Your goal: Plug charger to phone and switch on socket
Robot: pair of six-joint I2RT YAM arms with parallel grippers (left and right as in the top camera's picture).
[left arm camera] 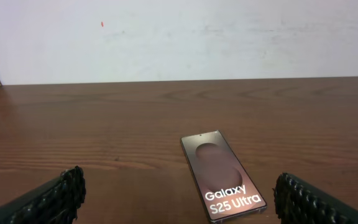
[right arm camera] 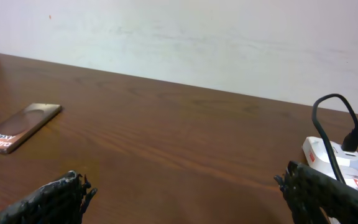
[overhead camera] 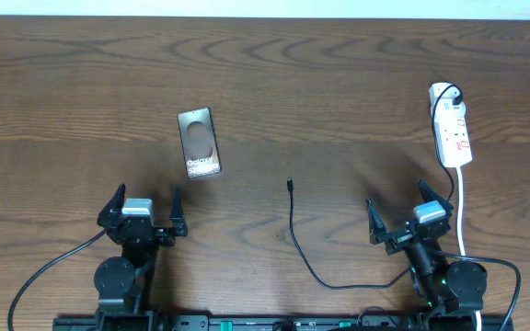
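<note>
Here, white "Galaxy S25 Ultra" lettering on the phone [left arm camera: 224,183], left gripper [overhead camera: 149,194] and right gripper [overhead camera: 396,195] both agape.

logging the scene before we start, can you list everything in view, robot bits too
phone: one, brown-bronze with white Galaxy lettering, lying flat left of centre
charger: one, thin black cable, plug tip loose near the table's centre, apart from the phone
socket: one, white power strip with red marks, far right
round plug: one, white, at the strip's far end, a black lead looping from it
cord: one, white, running from the strip toward the near edge
table: one, dark brown wood
left gripper: one, black, open and empty, near left
right gripper: one, black, open and empty, near right
</note>
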